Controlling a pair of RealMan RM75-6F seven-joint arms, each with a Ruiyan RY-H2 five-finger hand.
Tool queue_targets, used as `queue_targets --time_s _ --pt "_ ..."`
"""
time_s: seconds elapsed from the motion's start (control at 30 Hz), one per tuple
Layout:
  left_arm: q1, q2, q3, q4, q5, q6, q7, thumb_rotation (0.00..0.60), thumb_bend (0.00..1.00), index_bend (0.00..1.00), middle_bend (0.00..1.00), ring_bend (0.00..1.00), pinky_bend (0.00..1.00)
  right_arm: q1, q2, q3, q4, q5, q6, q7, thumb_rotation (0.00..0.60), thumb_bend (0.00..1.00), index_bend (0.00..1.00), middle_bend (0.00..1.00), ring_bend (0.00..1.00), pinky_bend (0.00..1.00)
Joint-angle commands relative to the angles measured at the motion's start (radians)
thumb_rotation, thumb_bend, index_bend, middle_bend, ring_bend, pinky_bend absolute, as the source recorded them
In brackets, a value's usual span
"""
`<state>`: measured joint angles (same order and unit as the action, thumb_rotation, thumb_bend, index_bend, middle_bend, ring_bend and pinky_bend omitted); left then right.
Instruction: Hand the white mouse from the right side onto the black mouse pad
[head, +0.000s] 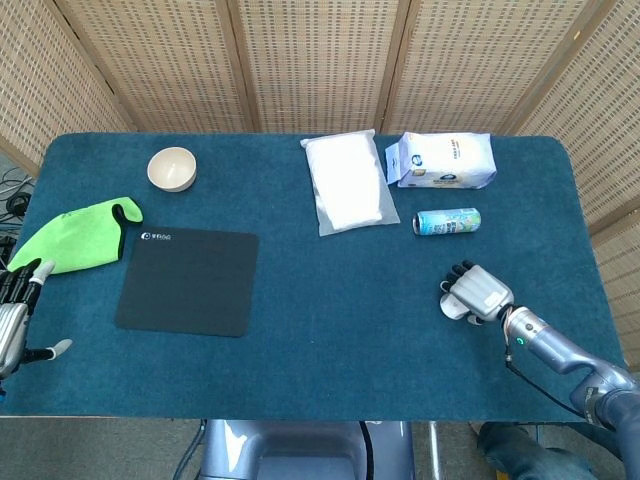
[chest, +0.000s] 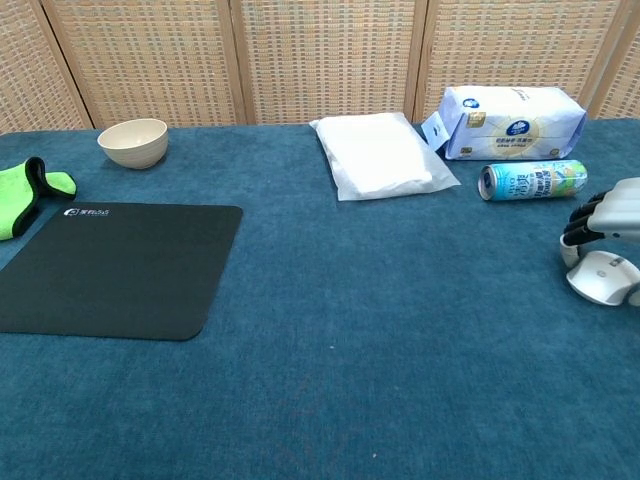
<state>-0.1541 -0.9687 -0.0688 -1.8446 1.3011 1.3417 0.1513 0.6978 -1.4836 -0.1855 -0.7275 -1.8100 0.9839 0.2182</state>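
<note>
The white mouse lies on the blue table at the right, mostly covered in the head view. My right hand sits on top of it, fingers curled down over its far and left side, holding it against the cloth. The black mouse pad lies flat at the left with nothing on it. My left hand hangs at the table's left edge, fingers spread and holding nothing; the chest view does not show it.
A lying can is just behind the right hand, with a tissue pack and a white packet further back. A cream bowl and a green cloth lie beside the pad.
</note>
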Motion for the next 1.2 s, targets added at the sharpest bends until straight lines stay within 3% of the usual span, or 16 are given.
queue_targets --time_s 0.03,0.23,0.37,0.53,0.73,0.97,1.2 --pt "-0.005 0.002 0.001 0.001 -0.002 -0.01 -0.007 0.6 0.03 0.0 0.0 0.0 0.0 -0.014 -0.042 -0.016 0.085 -0.035 0.087 0.012 0.6 0.25 0.47 0.47 0.35 0.32" --pt "-0.01 0.001 -0.001 0.004 -0.012 -0.019 -0.01 0.6 0.03 0.0 0.0 0.0 0.0 0.002 -0.06 -0.037 0.16 -0.095 0.228 0.052 0.6 0.42 0.5 0.5 0.38 0.34" --pt "-0.015 0.0 -0.006 0.006 -0.022 -0.025 -0.01 0.6 0.03 0.0 0.0 0.0 0.0 0.055 -0.053 -0.047 0.146 -0.143 0.278 0.022 0.6 0.45 0.5 0.5 0.38 0.34" --pt "-0.028 0.001 -0.011 0.014 -0.045 -0.051 -0.015 0.6 0.03 0.0 0.0 0.0 0.0 0.189 -0.015 -0.049 0.001 -0.216 0.259 -0.058 0.6 0.64 0.5 0.49 0.38 0.34" --pt "-0.033 0.005 -0.017 0.026 -0.069 -0.068 -0.037 0.6 0.03 0.0 0.0 0.0 0.0 0.32 0.019 -0.034 -0.183 -0.272 0.195 -0.13 0.6 0.8 0.5 0.48 0.38 0.34" --pt "-0.039 0.016 -0.017 0.035 -0.07 -0.089 -0.076 0.6 0.03 0.0 0.0 0.0 0.0 0.424 0.019 -0.013 -0.309 -0.321 0.114 -0.227 0.6 0.83 0.5 0.48 0.38 0.34" --pt "-0.046 0.027 -0.016 0.042 -0.057 -0.105 -0.111 0.6 0.03 0.0 0.0 0.0 0.0 0.505 -0.035 -0.005 -0.331 -0.371 0.052 -0.295 0.6 0.85 0.5 0.48 0.38 0.34"
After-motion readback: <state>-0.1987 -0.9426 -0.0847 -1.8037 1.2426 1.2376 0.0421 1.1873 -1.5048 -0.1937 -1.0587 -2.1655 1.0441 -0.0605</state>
